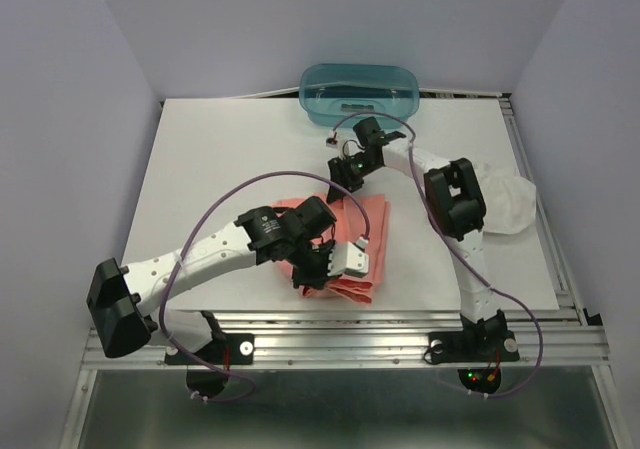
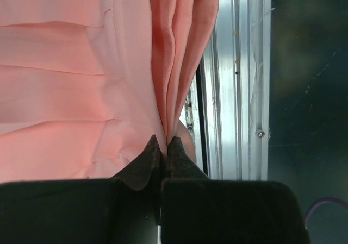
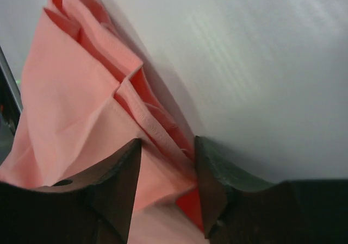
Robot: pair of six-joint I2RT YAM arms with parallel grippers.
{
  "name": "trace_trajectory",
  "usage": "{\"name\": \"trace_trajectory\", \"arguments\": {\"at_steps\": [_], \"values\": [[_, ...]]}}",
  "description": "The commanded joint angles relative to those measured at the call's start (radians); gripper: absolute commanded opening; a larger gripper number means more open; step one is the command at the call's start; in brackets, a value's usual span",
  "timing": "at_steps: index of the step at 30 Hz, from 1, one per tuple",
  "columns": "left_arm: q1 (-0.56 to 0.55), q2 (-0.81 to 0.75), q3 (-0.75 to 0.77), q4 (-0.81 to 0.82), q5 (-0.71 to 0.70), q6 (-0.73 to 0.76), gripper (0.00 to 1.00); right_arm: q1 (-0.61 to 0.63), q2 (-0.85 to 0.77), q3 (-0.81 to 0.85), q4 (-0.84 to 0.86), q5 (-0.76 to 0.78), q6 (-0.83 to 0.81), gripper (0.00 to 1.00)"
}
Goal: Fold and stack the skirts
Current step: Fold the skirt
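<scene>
left jaws pinch the pink skirt point(image 2: 65, 92), right jaws stand spread astride its far corner.

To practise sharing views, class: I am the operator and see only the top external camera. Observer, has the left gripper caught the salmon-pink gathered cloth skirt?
Observer: Yes. The left wrist view shows the left gripper shut on a bunched fold of the salmon-pink gathered cloth skirt.
Operator: And the right gripper?
Observer: Its wrist view shows the right gripper open, fingers astride the skirt's layered edge.
Operator: What is beside the pinched fold?
Observer: The silver aluminium edge rail, close alongside.
</scene>
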Motion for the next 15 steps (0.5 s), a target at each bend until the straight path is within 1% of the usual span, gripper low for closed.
{"name": "trace_trajectory", "arguments": {"at_steps": [1,2,4,5,6,10,15], "values": [[0.033,0.020,0.118,-0.062,0.065,-0.001,0.00,0.061,-0.072,-0.101,0.002,-0.066,-0.099,0.44],[0.070,0.032,0.132,-0.072,0.069,0.012,0.00,0.061,-0.087,-0.147,0.002,-0.080,-0.113,0.37],[0.116,0.049,0.172,-0.077,0.080,0.026,0.00,0.073,-0.101,-0.184,0.002,-0.092,-0.122,0.33],[0.161,0.073,0.189,-0.081,0.077,0.048,0.00,0.084,-0.110,-0.218,0.002,-0.112,-0.122,0.30],[0.183,0.089,0.204,-0.083,0.068,0.055,0.00,0.084,-0.115,-0.218,0.002,-0.121,-0.124,0.28],[0.260,0.156,0.288,-0.057,0.020,0.104,0.00,0.105,-0.135,-0.290,0.011,-0.149,-0.119,0.26],[0.285,0.244,0.298,0.029,-0.065,0.129,0.00,0.114,-0.141,-0.306,0.025,-0.172,-0.110,0.25]]}}
